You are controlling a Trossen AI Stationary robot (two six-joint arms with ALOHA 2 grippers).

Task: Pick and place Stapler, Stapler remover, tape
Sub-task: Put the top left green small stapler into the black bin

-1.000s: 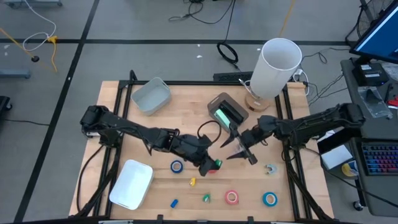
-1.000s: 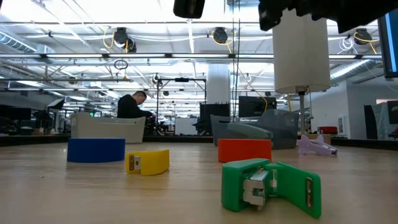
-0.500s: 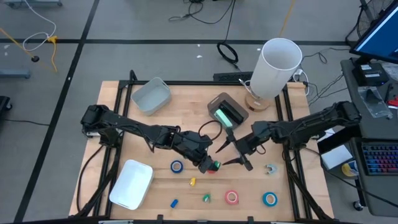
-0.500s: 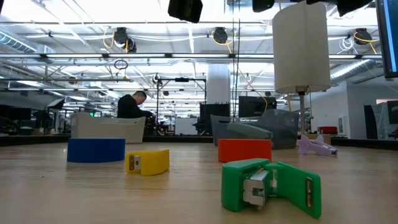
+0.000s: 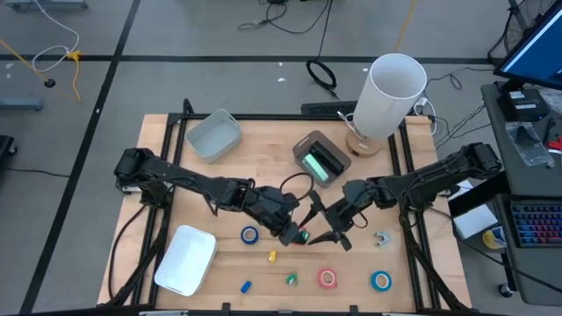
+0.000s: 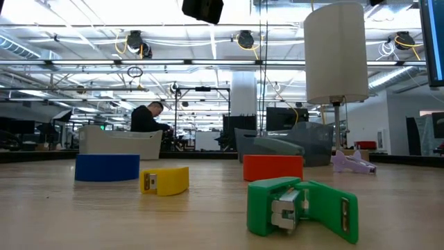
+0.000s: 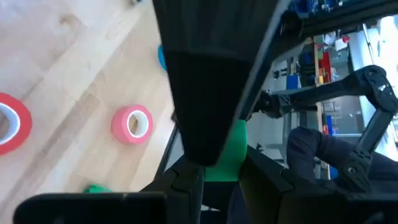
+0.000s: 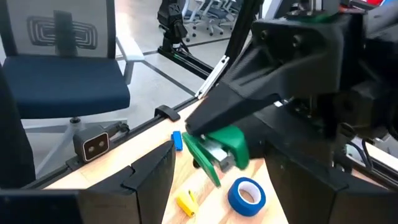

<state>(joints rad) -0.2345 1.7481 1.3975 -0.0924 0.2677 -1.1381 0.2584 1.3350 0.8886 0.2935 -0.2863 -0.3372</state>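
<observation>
My left jaws (image 5: 299, 233) hold the green stapler (image 8: 219, 149) above the desk (image 5: 263, 140), so my wide right jaws (image 5: 323, 226) should approach slowly and squarely.

The right gripper (image 5: 320, 225) has moved a little closer to the left gripper's green stapler (image 5: 302, 234).

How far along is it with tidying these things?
Seemingly done: something green lies in the dark grey bin. In hand: the left gripper holds a green stapler, the open right gripper beside it. Left: blue and pink tape rolls and the pale stapler remover on the table.
</observation>
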